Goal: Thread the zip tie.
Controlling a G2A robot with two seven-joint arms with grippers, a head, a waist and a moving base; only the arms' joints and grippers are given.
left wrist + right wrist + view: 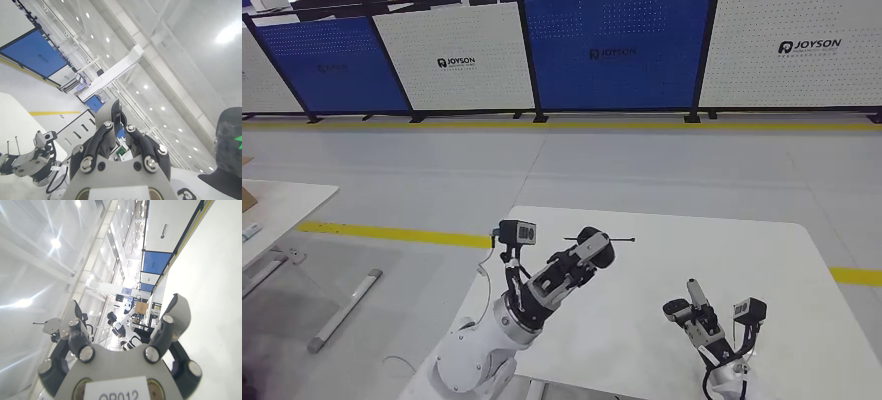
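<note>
Zip tie (624, 240): in the top view I find it clamped crosswise at the tip of the left pincer (594, 243), raised over the far part of the table (742, 250). It reads as a thin, straight black strip that juts out on both sides of the closed fingers, with a small knob at one end. The right pincer (687, 298) stands well apart, nearer the table's front edge.

Left wrist view: the left pincer (117, 111) points at the ceiling with its pads pressed together. I cannot make out the strip between them.

Right wrist view: the right pincer (125, 300) is spread wide and holds nothing. Beyond it sits the left pincer (51, 326), with the zip tie (36, 323) protruding sideways from it, slender and knobbed at the tip.

Judgement: the tie is gripped partway along and held clear of the table so that both ends are free. The open pincer looks ready to take one end. Threading is not yet begun.
</note>
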